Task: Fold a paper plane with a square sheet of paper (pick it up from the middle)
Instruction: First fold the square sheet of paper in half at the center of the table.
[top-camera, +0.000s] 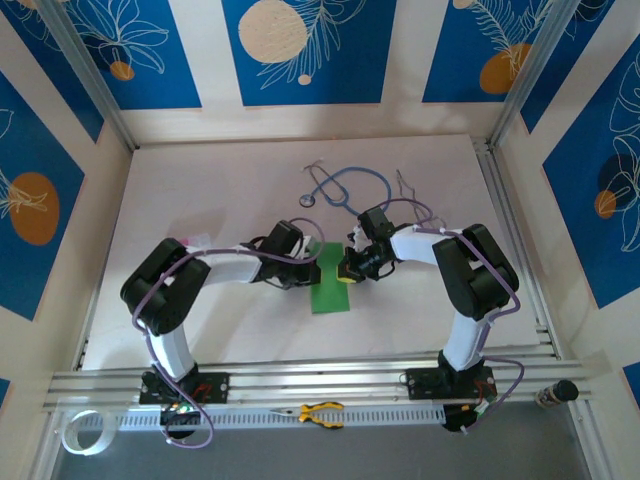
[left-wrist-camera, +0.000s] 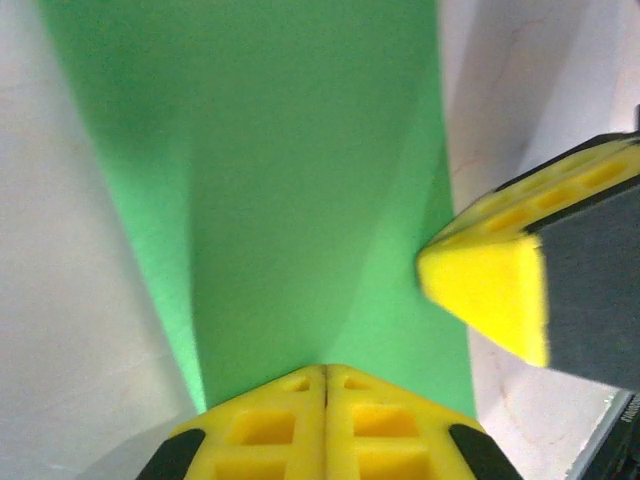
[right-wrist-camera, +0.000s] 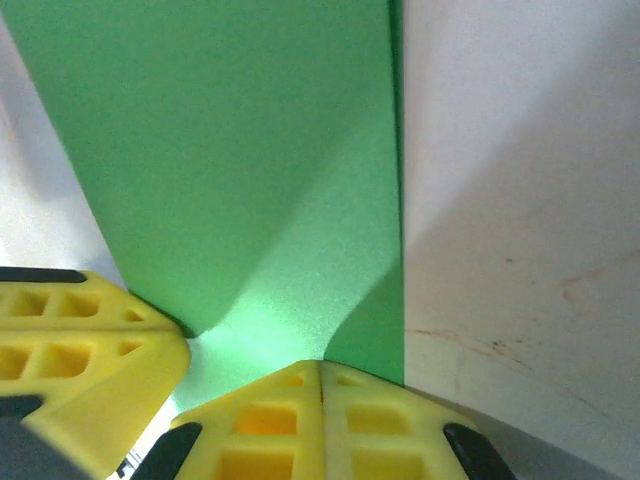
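The square sheet of paper (top-camera: 330, 285) is bright green and lies on the white table as a folded narrow strip, between the two arms. My left gripper (top-camera: 309, 270) is shut, and its joined yellow fingertips (left-wrist-camera: 325, 380) rest on the strip's left side. My right gripper (top-camera: 347, 274) is shut too, with its tips (right-wrist-camera: 320, 372) down on the green paper (right-wrist-camera: 220, 150) near its right edge. Each wrist view shows the other gripper's yellow fingers (left-wrist-camera: 490, 285) (right-wrist-camera: 80, 350) close by over the paper (left-wrist-camera: 280, 170). The paper plane is still only this folded strip.
A blue stethoscope (top-camera: 345, 188) lies just behind the grippers. Yellow-handled pliers (top-camera: 322, 413) sit on the near rail between the arm bases. A small pink and white piece (top-camera: 195, 242) is by the left arm's elbow. A white tape roll (top-camera: 80, 432) is at the near left.
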